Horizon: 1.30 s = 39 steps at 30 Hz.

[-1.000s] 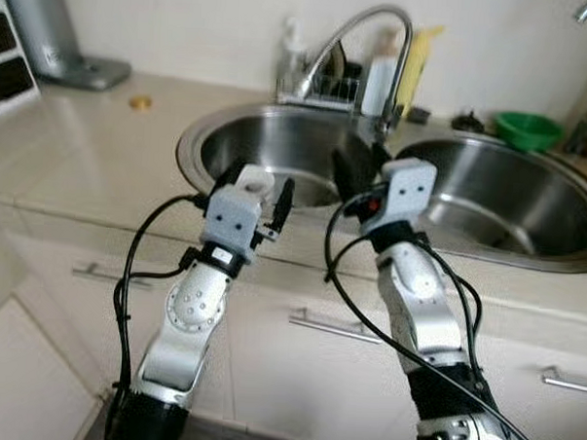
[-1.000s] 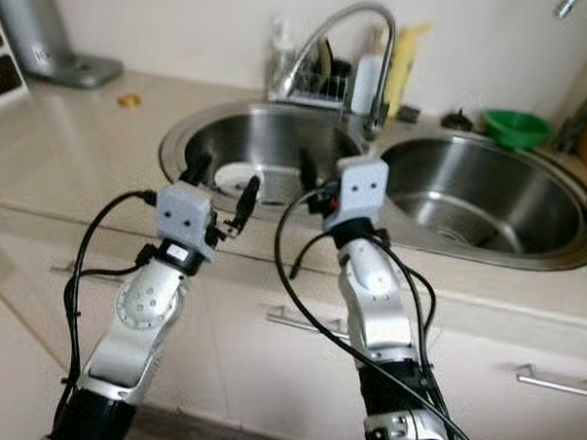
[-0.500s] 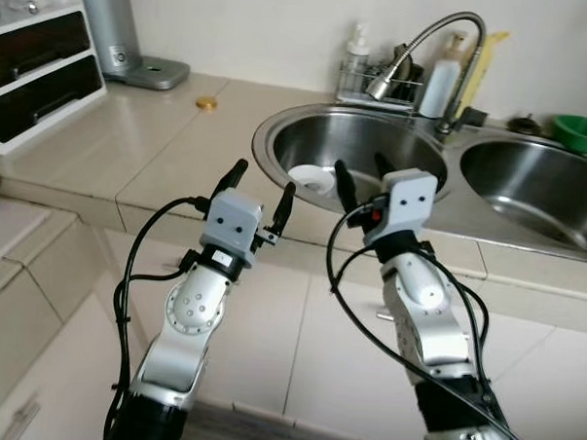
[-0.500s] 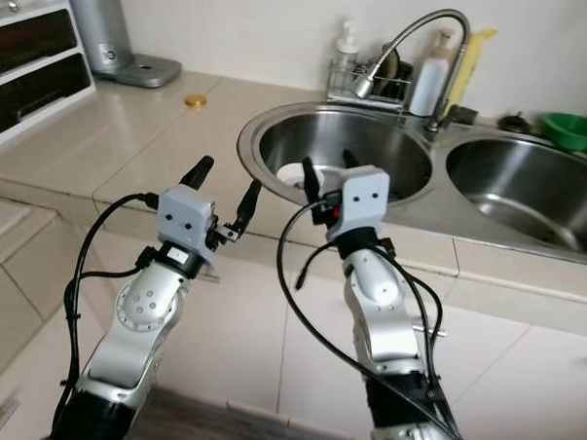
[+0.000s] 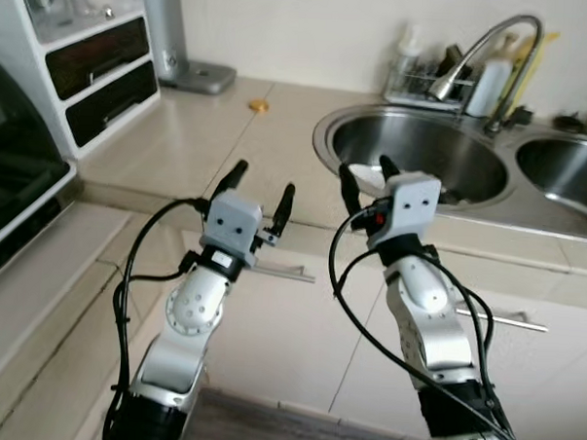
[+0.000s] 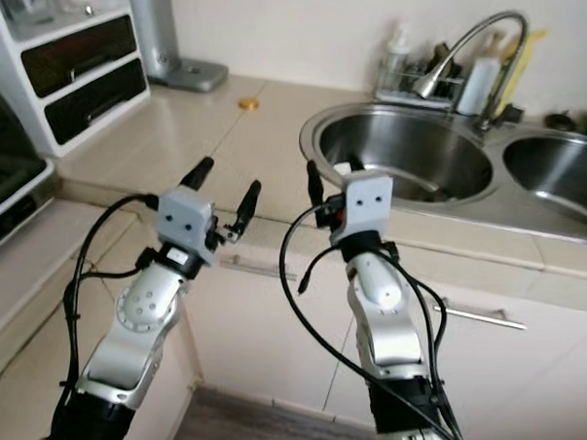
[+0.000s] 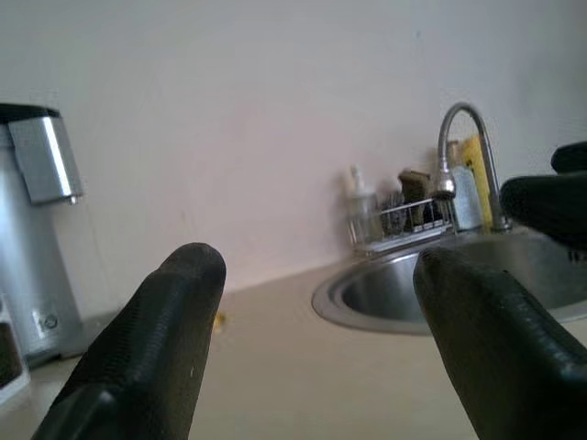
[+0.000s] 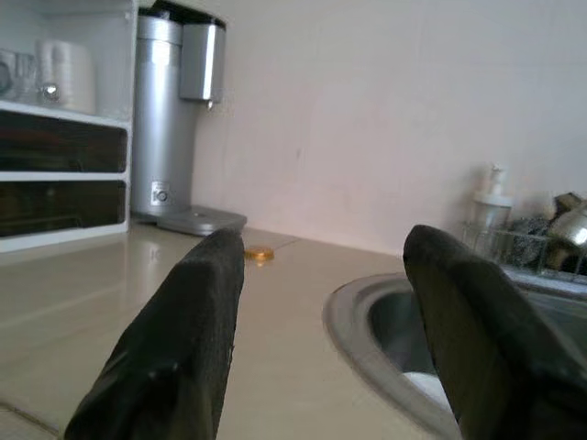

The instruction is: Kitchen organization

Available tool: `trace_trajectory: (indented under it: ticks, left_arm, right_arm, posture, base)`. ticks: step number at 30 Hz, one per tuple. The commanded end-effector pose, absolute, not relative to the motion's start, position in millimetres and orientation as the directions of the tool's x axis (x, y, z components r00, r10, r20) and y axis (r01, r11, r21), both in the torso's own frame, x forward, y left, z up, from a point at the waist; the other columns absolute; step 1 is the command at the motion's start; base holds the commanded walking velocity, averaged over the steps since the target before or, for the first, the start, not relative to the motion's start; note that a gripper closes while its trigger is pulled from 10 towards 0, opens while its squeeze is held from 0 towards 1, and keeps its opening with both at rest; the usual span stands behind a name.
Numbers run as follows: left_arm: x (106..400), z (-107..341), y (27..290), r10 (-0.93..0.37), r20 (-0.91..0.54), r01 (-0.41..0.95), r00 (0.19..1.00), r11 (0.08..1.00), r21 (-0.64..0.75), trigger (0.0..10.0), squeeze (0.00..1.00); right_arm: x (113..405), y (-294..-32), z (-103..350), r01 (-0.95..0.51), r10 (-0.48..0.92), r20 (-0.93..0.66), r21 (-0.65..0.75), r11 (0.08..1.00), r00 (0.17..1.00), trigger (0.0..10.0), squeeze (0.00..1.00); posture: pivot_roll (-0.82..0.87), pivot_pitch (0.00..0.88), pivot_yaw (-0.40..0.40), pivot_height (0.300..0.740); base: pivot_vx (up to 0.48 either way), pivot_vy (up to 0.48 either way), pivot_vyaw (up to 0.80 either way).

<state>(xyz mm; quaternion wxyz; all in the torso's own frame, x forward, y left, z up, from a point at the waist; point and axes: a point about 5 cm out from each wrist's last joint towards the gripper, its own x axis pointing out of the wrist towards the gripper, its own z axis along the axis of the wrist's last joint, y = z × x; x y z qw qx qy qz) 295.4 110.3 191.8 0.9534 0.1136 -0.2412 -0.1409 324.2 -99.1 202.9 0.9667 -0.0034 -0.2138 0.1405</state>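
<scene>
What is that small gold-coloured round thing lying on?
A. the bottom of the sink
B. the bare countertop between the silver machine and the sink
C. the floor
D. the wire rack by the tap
B: the small gold disc lies flat on the beige countertop, between the silver machine and the left sink basin.

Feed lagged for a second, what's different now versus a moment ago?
The view has swung toward the robot's left: the double sink now sits further right, and the white drawer unit and a dark appliance have come into sight. That is camera motion, not objects moving. Nothing was grasped or released. The left gripper and right gripper stay raised, jaws open and empty.
</scene>
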Motion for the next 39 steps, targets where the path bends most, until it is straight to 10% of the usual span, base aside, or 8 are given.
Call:
trace_trajectory:
  ticks: [1,26,39]
  left_arm:
    - [295,195,111,-0.323,0.441,0.206,0.838,0.934,0.293,10.0,0.00]
    - [295,191,108,-0.340,0.426,0.215,0.838,0.924,0.316,10.0,0.00]
    - [295,187,107,-0.346,0.408,0.247,0.845,0.929,0.276,10.0,0.00]
  right_arm:
    - [323,-96,209,-0.279,0.282,0.429,-0.073,0.958,0.858,10.0,0.00]
    - [316,-109,201,-0.171,0.175,0.442,-0.047,0.984,0.880,10.0,0.00]
    - [315,-110,197,-0.154,0.158,0.430,-0.045,0.987,0.889,10.0,0.00]
  posture:
    - [0.07,0.000,-0.033,0.740]
    - [0.06,0.000,-0.035,0.740]
    - [0.06,0.000,-0.034,0.740]
  base:
    - [0.000,0.000,-0.80]
    - [0.000,-0.280,-0.80]
    - [0.000,0.238,-0.80]
